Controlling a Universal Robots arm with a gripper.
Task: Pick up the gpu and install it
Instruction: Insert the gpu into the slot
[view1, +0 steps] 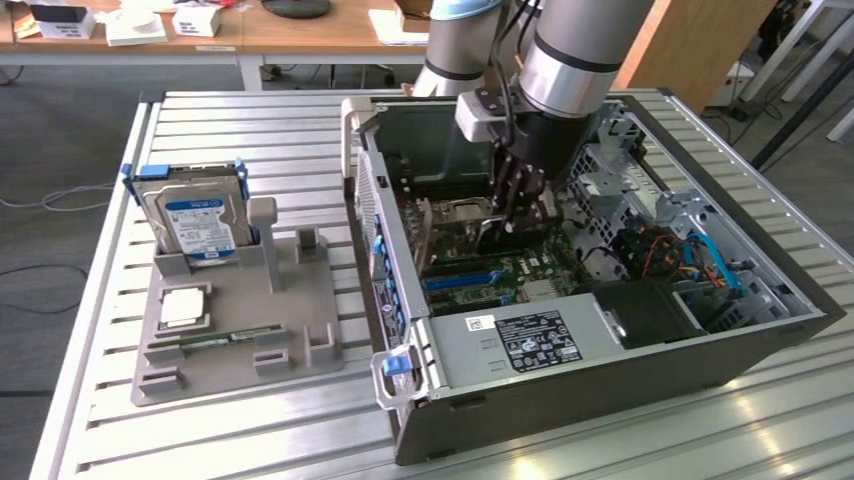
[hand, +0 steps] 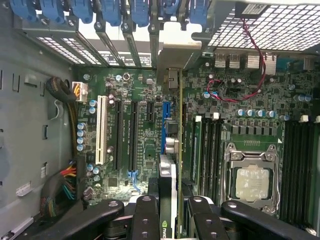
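The jaws are clamping the gpu (hand: 169, 167) on edge, one on each flat face. The card is hanging inside the open computer case (view1: 601, 390) just above the motherboard (hand: 140, 150), between the expansion slots and the memory slots. The case is lying on the slatted worktop (view1: 267, 130).

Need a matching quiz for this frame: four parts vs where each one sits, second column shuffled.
1. gpu
2. hard drive
3. memory stick
4. power supply

A. on its long edge in the grey tray
B. held by the gripper above the motherboard
C. upright in a blue frame
D. inside the computer case

Pairs: 1-B, 2-C, 3-A, 4-D
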